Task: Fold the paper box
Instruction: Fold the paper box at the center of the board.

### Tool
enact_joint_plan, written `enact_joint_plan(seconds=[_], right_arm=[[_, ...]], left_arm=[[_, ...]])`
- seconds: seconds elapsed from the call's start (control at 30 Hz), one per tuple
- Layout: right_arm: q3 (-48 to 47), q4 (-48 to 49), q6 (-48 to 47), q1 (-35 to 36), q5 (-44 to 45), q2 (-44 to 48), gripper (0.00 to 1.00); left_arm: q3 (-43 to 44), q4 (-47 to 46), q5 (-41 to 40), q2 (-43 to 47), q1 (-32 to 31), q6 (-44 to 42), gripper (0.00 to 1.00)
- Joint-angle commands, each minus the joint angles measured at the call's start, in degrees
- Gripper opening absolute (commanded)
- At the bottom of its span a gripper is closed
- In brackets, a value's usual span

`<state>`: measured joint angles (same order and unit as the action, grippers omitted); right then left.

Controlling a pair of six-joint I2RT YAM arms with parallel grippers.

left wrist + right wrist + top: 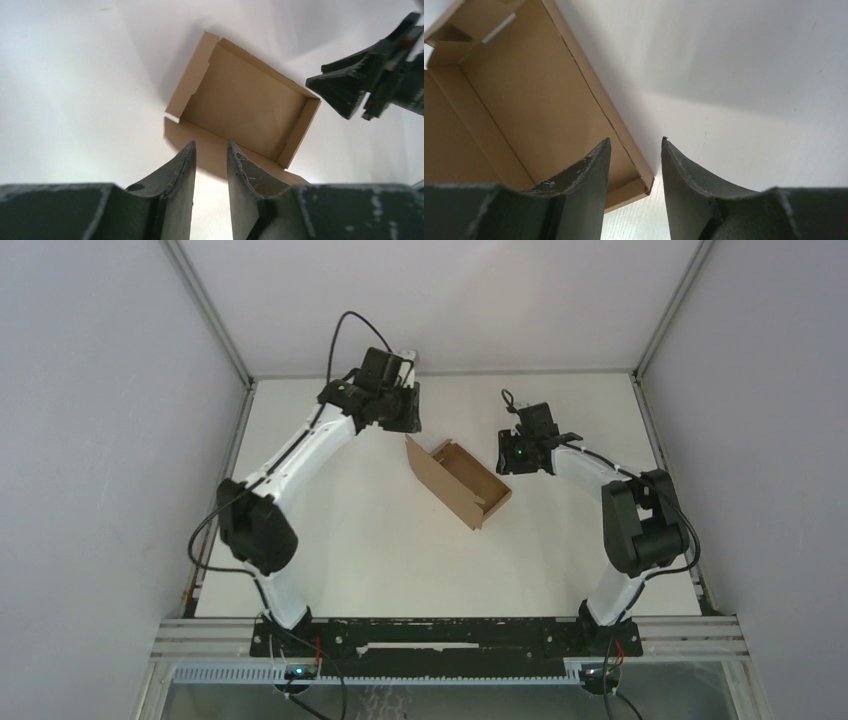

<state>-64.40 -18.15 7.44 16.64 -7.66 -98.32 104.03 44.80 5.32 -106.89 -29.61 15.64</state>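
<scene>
Pale grey walls (90, 440) on three sides, aluminium rails (690, 630) along the edges, plain white table (340, 550) underneath, matt and evenly lit. Between the two pincers, set at a slant: brown paper box (480, 485). Looks roughly midway through the fold. Tray floor (240, 100) flat on the table, low side walls already up around it, one broad lid panel (435, 480) raised along the long edge nearest the left pincer (211, 144) and not yet brought over. Judging by that, remains to swing the lid across the tray and tuck its front flap in. Cannot tell from these views whether every corner tab is locked. Left pincer poised well above the box, fingers drawn close with a slim gap, nothing visibly pinched between them; clear of the cardboard. Right pincer (635, 141) spread moderately wide on the opposite side, one finger over the tray interior, the other over bare table. Beneath that gap, a corner of the long wall, clear of both fingers. From the left wrist, right pincer visible just beyond the tray's far corner, close to the cardboard yet apart from it. Soft shadows of box and arms across the white surface. No tear showing anywhere on the cardboard.
</scene>
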Motion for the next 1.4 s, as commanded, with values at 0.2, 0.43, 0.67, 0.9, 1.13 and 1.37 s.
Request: enact_joint_plan(seconds=[0.2, 0.43, 0.67, 0.9, 1.13, 1.37], right_arm=[[-0.56, -1.73, 1.83, 2.15, 2.24, -3.15, 0.50], [4.43, -2.52, 3.42, 5.77, 4.25, 0.88, 0.49], [15.65, -0.75, 7.75, 11.47, 5.88, 11.02, 0.48], [20.96, 1.52, 15.94, 23.47, 2.91, 19.40, 0.53], [21.95, 1.67, 14.32, 18.95, -1.84, 26.79, 0.55], [17.30, 13.49, 9.89, -3.08, -13.64, 26.23, 0.51]], left_arm=[[-16.78, -6.27, -10.54, 20.99, 0.29, 7.08, 0.35], [-24.59, -7.89, -10.18, 26.98, 0.25, 8.37, 0.35], [-29.79, -8.58, -10.15, 31.44, 0.29, 8.79, 0.35], [-32.23, -8.82, -9.99, 33.37, 0.25, 8.76, 0.35], [-33.57, -8.79, -10.58, 34.24, 0.29, 8.37, 0.35], [-36.18, -8.21, -12.32, 36.49, 0.34, 8.78, 0.35]])
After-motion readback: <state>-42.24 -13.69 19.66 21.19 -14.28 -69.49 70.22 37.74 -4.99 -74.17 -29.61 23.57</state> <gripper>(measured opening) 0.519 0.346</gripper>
